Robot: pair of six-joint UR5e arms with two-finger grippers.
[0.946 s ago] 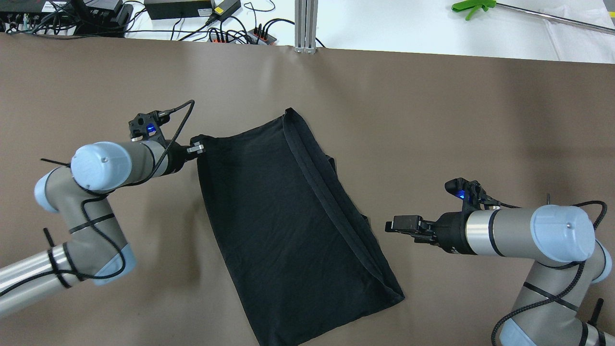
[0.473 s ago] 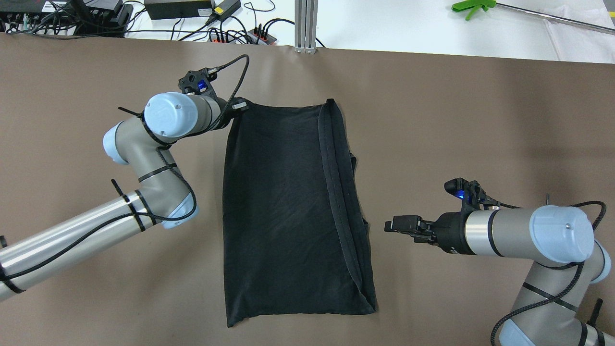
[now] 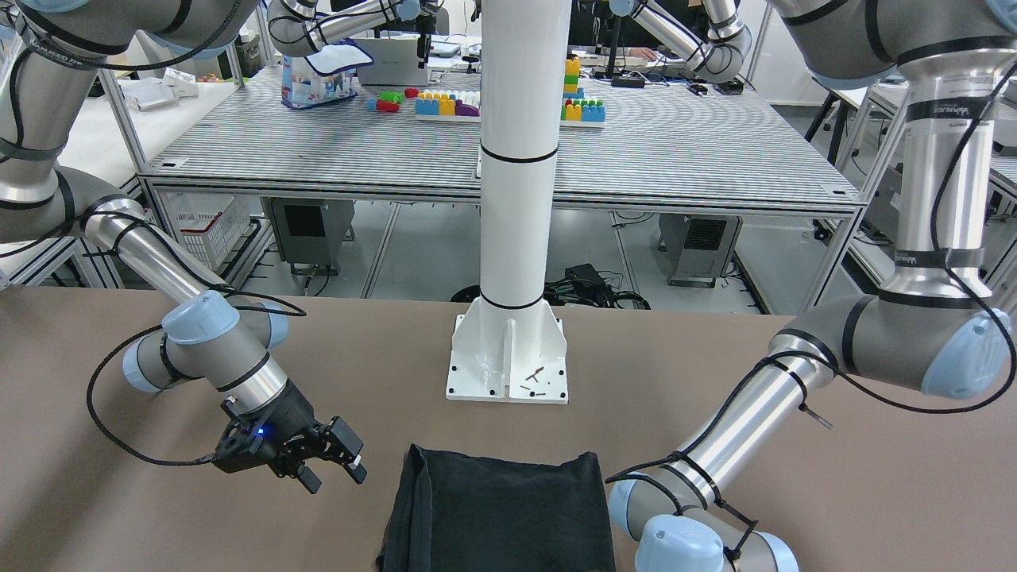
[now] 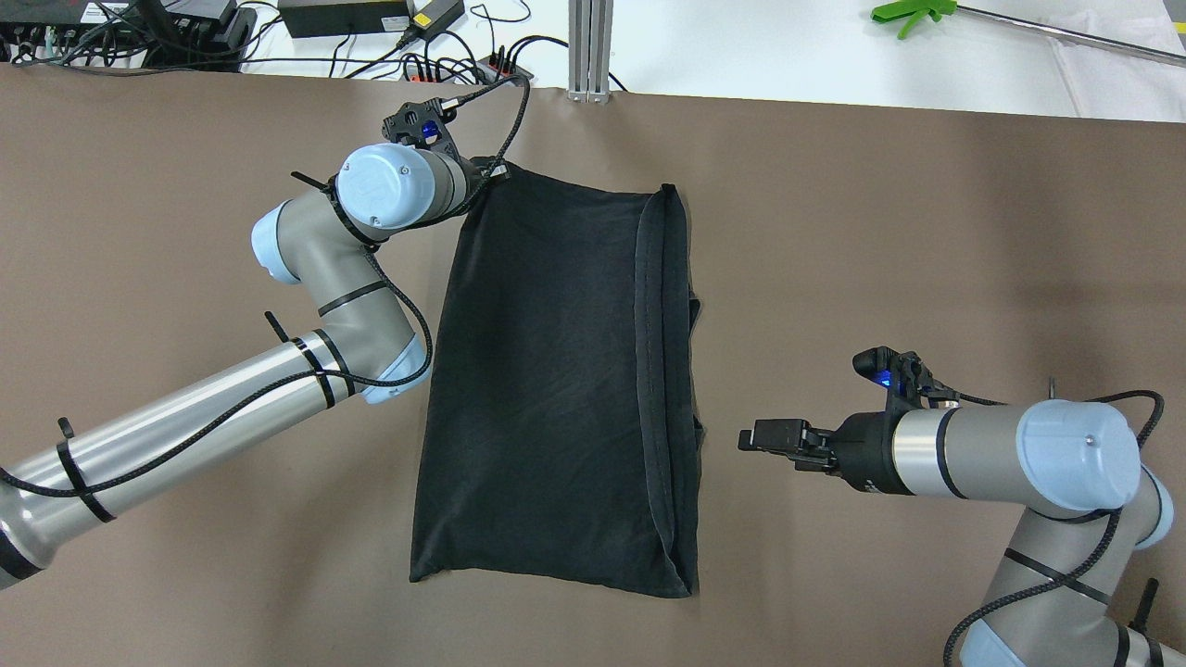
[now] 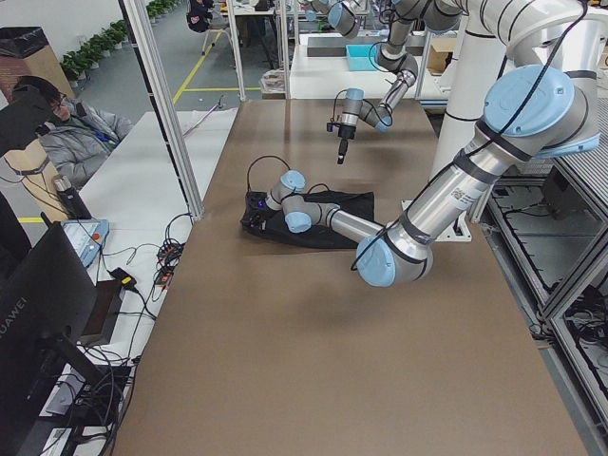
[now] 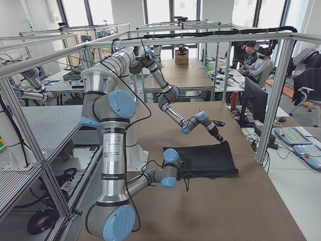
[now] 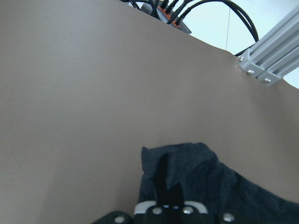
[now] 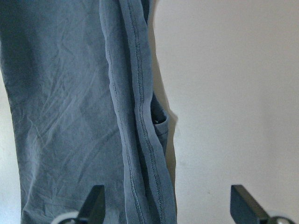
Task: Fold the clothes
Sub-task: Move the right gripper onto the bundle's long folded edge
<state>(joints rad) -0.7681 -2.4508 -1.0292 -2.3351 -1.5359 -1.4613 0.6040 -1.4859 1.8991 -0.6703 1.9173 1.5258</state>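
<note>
The white metal pillar's square base plate stands on the brown table cover at the robot's side. Near it, but apart from it, begins the plain black soft cloth. The cloth lies on the cover as a long rectangle, with one corner held up, and stretches away from the plate toward the far edge of the table. Along its long side toward the right arm a stitched hem strip is doubled over, and a small lump of fabric sticks out there.

A little farther from the plate, on that same side, the right gripper hangs above the cover. It points toward the hemmed edge and does not touch it. Its two fingers are spread wide and nothing is between them.

At the cloth's corner farthest from the plate, on the left arm's side, is the left gripper. Its jaws are closed together on this corner, and the fabric bunches around them in the left wrist view.

Beyond this corner, past the far edge of the cover, stand a silver aluminium post and black cables.
</note>
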